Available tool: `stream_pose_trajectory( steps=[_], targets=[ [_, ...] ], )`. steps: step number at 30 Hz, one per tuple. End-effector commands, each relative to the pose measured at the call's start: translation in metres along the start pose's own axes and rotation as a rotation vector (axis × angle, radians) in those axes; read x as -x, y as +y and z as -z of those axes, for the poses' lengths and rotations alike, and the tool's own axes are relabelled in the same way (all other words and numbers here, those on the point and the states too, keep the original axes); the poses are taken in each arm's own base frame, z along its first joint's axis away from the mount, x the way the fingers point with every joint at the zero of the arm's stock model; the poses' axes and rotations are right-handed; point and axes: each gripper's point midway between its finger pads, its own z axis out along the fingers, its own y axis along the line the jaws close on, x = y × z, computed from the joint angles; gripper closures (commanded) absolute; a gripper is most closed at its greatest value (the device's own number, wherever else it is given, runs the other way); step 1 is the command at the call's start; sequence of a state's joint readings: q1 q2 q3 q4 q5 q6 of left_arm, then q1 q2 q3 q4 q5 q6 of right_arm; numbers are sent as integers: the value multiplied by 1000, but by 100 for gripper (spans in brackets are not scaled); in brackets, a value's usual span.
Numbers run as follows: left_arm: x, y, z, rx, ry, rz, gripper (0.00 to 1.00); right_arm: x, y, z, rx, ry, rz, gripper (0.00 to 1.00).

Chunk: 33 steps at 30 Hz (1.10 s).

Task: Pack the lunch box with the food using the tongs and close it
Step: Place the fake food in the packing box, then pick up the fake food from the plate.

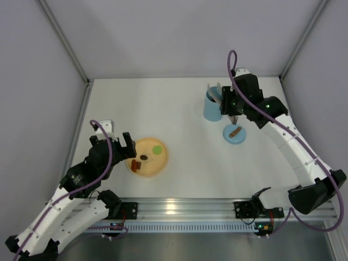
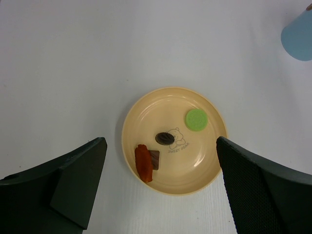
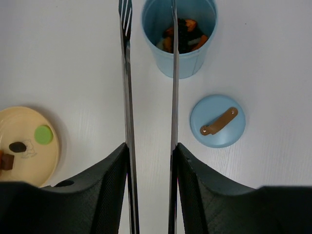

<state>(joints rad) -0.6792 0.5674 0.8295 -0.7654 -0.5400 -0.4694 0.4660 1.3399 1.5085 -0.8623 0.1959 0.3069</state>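
Top ext. cam: fixed, high, above/behind arm bases, looks down on whole table; far view. L wrist cam: straight down, mid-height, plate centred. R wrist cam: down along tongs, close on lunch box & lid. Shared by all three: plate, lunch box (corner only in L wrist).

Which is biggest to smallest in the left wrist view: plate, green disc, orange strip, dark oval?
1. plate, largest by far.
2. orange strip and green disc: one is long and thin, the other round. They look about alike, so I won't rank them.
3. dark oval, smallest.
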Motion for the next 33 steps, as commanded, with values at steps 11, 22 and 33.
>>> stream_pose_trajectory(
  steps=[11,22,33],
  targets=[
    [2,0,-1,7,-10,5,1,-63,144,54,333,21,212,58],
    [3,0,-1,8,-12,6,1,-147,235,45,486,153,380,57],
    [4,0,0,8,-16,11,1,-192,269,26,498,236,463,57]
  ],
)
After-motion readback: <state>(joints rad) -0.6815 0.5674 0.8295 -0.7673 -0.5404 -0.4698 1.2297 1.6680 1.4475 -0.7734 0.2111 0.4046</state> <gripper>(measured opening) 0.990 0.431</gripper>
